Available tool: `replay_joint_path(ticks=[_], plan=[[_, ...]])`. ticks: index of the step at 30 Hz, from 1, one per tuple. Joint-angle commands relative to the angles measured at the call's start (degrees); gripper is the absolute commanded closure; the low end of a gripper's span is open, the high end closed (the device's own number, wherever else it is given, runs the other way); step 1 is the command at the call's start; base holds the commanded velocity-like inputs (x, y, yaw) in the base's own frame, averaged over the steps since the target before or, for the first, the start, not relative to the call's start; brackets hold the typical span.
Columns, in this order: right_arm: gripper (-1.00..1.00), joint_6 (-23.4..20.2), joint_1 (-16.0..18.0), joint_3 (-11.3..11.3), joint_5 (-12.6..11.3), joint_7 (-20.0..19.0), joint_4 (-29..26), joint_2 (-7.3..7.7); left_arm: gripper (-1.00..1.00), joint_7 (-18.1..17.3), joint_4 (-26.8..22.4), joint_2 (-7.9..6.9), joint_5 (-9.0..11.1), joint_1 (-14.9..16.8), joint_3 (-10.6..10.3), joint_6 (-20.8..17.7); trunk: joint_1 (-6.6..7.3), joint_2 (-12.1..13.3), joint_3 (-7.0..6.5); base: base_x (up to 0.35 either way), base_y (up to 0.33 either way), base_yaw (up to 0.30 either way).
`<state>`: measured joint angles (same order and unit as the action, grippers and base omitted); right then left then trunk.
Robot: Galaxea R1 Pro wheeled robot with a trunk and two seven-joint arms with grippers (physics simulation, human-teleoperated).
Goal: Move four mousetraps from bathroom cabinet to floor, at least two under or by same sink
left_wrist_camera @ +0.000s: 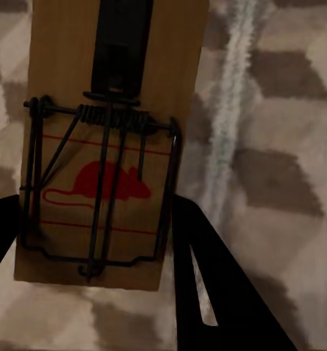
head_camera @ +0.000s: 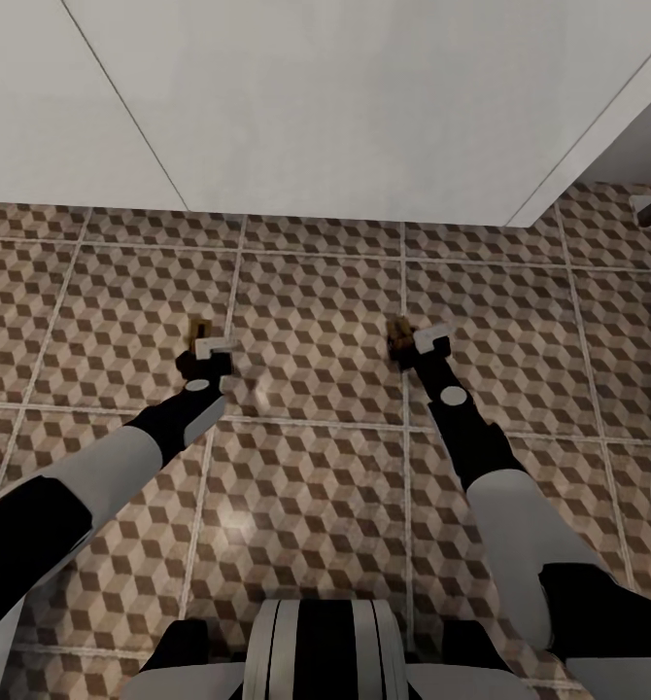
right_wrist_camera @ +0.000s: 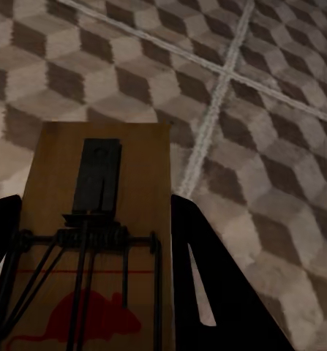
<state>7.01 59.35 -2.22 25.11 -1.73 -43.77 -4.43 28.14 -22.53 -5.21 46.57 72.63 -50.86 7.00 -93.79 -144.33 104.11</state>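
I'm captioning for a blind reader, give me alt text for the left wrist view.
A wooden mousetrap with a red mouse print and dark wire spring sits between the left hand's dark fingers, close to the camera. Behind it is cube-patterned floor with a pale grout line.

Between my left pincer's (left_wrist_camera: 90, 241) black fingers sits a tan wooden mousetrap (left_wrist_camera: 97, 146) with dark wire and a red mouse printed on it. My right pincer (right_wrist_camera: 90, 278), also black, frames a matching tan mousetrap (right_wrist_camera: 97, 248). Beneath both, the bathroom floor (head_camera: 316, 292) shows brown, beige and cream cubes with pale grout.
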Motion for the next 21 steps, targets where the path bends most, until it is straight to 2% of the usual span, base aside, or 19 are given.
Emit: replay_joint_path(ticks=[1, 5, 9, 11, 13, 15, 21], plan=[[1.0, 0.2, -0.2, -0.2, 0.3, -0.3, -0.7, -0.06, 1.0, 0.5, -0.4, -0.07, 0.4, 0.0, -0.5, 0.1, 0.0, 0.0, 0.03, 0.0, 0.0, 0.0], [1.0, 0.3, -1.2, -0.2, 0.6, -0.1, -3.9, -0.12, 1.0, 1.3, -2.3, -0.07, 0.4, -0.2, -0.9, -1.1, 0.0, 0.0, 0.03, 0.0, 0.0, 0.0], [1.0, 0.4, -1.5, -0.2, 0.8, 1.0, -4.6, -0.2, 1.0, 5.2, -3.1, -0.04, 0.4, -0.5, -1.8, -1.8, 0.0, 0.0, 0.03, 0.0, 0.0, 0.0], [1.0, 0.4, -1.5, -0.2, 0.8, 3.1, -4.7, -0.21, 1.0, 8.1, -3.3, -0.01, 0.4, -0.5, -2.1, -2.5, 0.0, 0.0, 0.03, 0.0, 0.0, 0.0], [1.0, 0.5, -1.6, -0.2, 0.8, 7.2, -4.6, -0.22, 1.0, 11.8, -3.9, 0.01, 0.5, -0.5, -2.3, -4.4, 0.0, 0.0, 0.03, 0.0, 0.0, 0.0], [1.0, 0.5, -1.6, -0.2, 0.8, 9.7, -4.5, -0.25, 1.0, 13.6, -4.5, 0.01, 0.5, -0.6, -2.3, -5.6, 0.0, 0.0, 0.03, 0.0, 0.0, 0.0], [1.0, 0.3, -1.7, -0.2, 0.9, 12.0, -3.9, -0.23, 1.0, 15.4, -5.9, 0.02, 0.5, -0.8, -2.5, -7.0, 0.0, 0.0, 0.03, 0.0, 0.0, 0.0]])
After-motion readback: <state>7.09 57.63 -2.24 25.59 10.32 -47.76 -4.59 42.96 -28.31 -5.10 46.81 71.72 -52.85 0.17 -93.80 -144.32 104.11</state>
